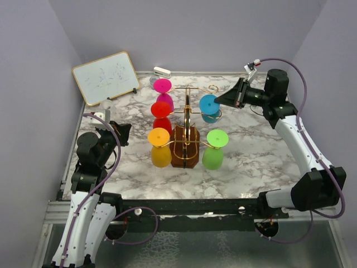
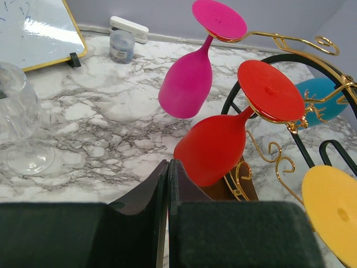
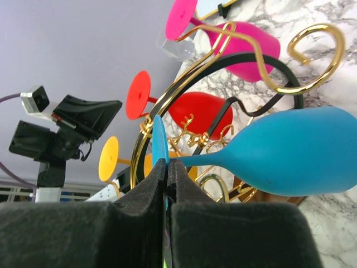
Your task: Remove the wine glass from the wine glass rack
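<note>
The wine glass rack (image 1: 186, 109), gold wire on a brown base, stands mid-table with pink (image 1: 163, 86), red (image 1: 162, 110), orange (image 1: 159, 137), green (image 1: 215, 139) and blue (image 1: 210, 105) glasses hanging bowl-down. My right gripper (image 1: 218, 100) reaches in from the right. In the right wrist view this gripper (image 3: 167, 163) is shut on the thin foot disc of the blue wine glass (image 3: 295, 153), which hangs among the gold wires (image 3: 268, 78). My left gripper (image 1: 124, 134) hovers left of the rack. Seen from its wrist, that gripper (image 2: 168, 164) is shut and holds nothing, just short of the red glass (image 2: 215, 148).
A clear glass (image 1: 107, 106) (image 2: 17, 106) is on the marble table (image 1: 256, 156) at the left. A whiteboard (image 1: 106, 77) leans at the back left, with a white eraser (image 2: 129, 28) and a small jar (image 2: 121, 46) by the back wall.
</note>
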Tool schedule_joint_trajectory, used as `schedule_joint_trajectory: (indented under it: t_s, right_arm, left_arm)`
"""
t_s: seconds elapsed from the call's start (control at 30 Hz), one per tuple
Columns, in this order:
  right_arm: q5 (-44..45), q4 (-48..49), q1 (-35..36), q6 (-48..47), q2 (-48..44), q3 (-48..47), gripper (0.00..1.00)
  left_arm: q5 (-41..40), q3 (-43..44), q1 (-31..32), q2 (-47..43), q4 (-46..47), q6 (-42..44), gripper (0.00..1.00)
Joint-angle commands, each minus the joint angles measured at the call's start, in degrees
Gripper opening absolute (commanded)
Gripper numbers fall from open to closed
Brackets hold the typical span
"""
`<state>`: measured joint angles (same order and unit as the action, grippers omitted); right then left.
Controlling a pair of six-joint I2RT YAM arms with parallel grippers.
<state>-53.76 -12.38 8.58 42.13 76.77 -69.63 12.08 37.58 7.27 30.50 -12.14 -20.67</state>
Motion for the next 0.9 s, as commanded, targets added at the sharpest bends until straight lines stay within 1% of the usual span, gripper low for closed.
schedule_joint_trajectory:
  t_s: [0.0,0.13,0.23,0.37,0.47,0.57,0.63,0.7,0.8,0.87]
  right_arm:
    - [4.54,1.36,0.1,-0.91,1.88,-2.68,0.01]
    - [11.85,-0.35,-0.02,-1.8,1.02,-2.45,0.01]
    - [18.81,-0.74,0.05,-2.73,-1.34,-1.41,0.01]
    - [27.48,-1.53,0.04,-7.2,-5.67,-2.31,0.01]
    - [30.22,-2.62,0.06,-13.06,-6.99,-5.36,0.01]
    - [26.93,-1.38,0.88,-20.84,-7.27,-8.45,0.01]
    - [29.62,-1.12,6.48,-26.88,-7.38,-10.52,0.01]
    - [36.58,-0.97,16.29,-35.22,-7.1,-12.56,0.01]
    - [52.76,2.18,34.38,-50.04,-6.31,-14.17,0.01]
    - [63.25,6.61,44.18,-61.01,-5.58,-13.57,0.01]
  left_arm:
    - [-1.32,-0.05,0.2,-0.21,-0.45,-0.37,0.05]
    - [-1.48,-0.05,0.2,-0.13,-0.55,-0.18,0.06]
    - [-1.57,-0.06,0.16,-0.09,-0.54,-0.22,0.06]
    - [-1.62,-0.05,0.2,0.09,-0.53,-0.33,0.1]
    - [-1.53,-0.04,0.21,0.26,-0.27,-0.38,0.12]
    - [-1.45,-0.14,0.16,0.3,-0.17,-0.58,0.13]
    - [-1.44,-0.14,0.2,0.35,-0.06,-0.68,0.14]
    - [-1.47,-0.16,0.16,0.46,-0.01,-0.75,0.14]
    - [-2.02,-0.01,0.18,0.44,-0.35,-0.63,0.15]
    - [-3.44,0.24,0.19,0.43,-0.82,-0.98,0.16]
